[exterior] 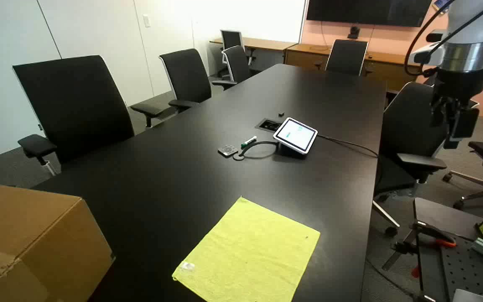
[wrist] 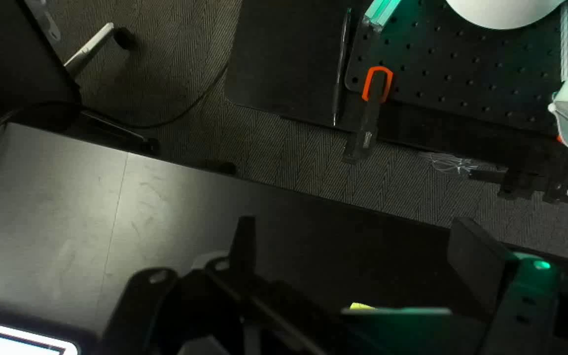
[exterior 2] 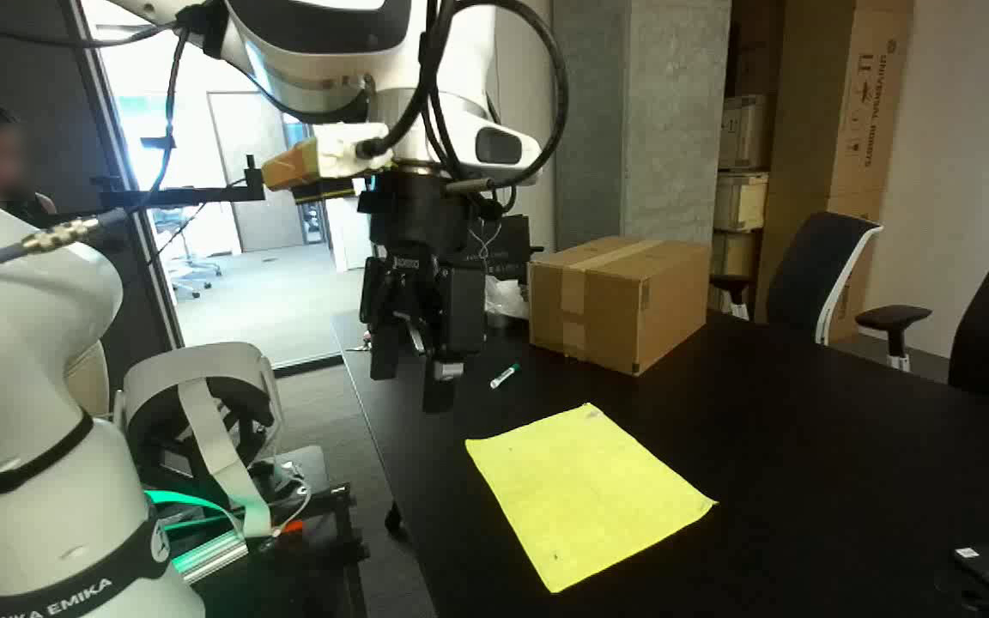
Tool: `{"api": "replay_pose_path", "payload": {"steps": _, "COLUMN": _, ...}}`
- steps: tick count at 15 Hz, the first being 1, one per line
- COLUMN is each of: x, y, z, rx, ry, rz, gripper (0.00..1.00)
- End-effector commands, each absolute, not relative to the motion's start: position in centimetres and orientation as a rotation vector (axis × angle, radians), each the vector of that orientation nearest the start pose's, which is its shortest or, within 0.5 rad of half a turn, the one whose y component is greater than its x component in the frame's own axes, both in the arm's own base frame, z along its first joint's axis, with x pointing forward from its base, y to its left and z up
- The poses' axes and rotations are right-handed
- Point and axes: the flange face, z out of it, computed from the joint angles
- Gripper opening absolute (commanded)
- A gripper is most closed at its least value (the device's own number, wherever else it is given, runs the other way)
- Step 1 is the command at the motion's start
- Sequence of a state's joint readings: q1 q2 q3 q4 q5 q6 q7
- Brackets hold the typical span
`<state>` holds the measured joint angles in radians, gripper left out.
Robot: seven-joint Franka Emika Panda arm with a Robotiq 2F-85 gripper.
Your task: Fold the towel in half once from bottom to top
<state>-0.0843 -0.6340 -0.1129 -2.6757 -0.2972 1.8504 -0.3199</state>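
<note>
The yellow-green towel lies flat and spread open on the dark table, as both exterior views show (exterior: 250,251) (exterior 2: 589,498). Only a small corner of the towel shows in the wrist view (wrist: 361,306), behind the gripper's parts. My gripper (exterior: 451,130) points down and is raised, off to the side of the towel and not touching it. It also shows in an exterior view (exterior 2: 413,386). In the wrist view the gripper's fingers (wrist: 354,219) stand wide apart, with nothing between them.
A brown cardboard box (exterior: 65,243) (exterior 2: 623,300) stands on the table near the towel. A lit tablet (exterior: 296,136) with a cable, a marker (exterior: 248,141) and a small square item (exterior: 227,150) lie on the table. A side table (wrist: 442,74) with tools is beyond the table's edge. Chairs surround the table.
</note>
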Motion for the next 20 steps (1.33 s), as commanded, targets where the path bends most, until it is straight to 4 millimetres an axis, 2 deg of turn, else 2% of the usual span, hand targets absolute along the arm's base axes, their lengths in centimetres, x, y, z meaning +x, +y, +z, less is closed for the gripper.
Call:
{"api": "replay_pose_path", "payload": {"steps": 1, "x": 31.7, "y": -8.5, "z": 41.5, "rx": -3.248, "ry": -0.426, "rz": 0.386, "gripper": 1.00}}
{"api": "replay_pose_path", "payload": {"steps": 15, "x": 31.7, "y": -8.5, "z": 41.5, "rx": -3.248, "ry": -0.426, "rz": 0.385, "gripper": 1.00}}
{"api": "replay_pose_path", "payload": {"steps": 18, "x": 32.7, "y": -8.0, "z": 40.1, "rx": -3.257, "ry": -0.445, "rz": 0.362, "gripper": 1.00}}
{"api": "replay_pose_path", "payload": {"steps": 20, "x": 34.0, "y": -7.0, "z": 37.9, "rx": -3.277, "ry": -0.476, "rz": 0.347, "gripper": 1.00}}
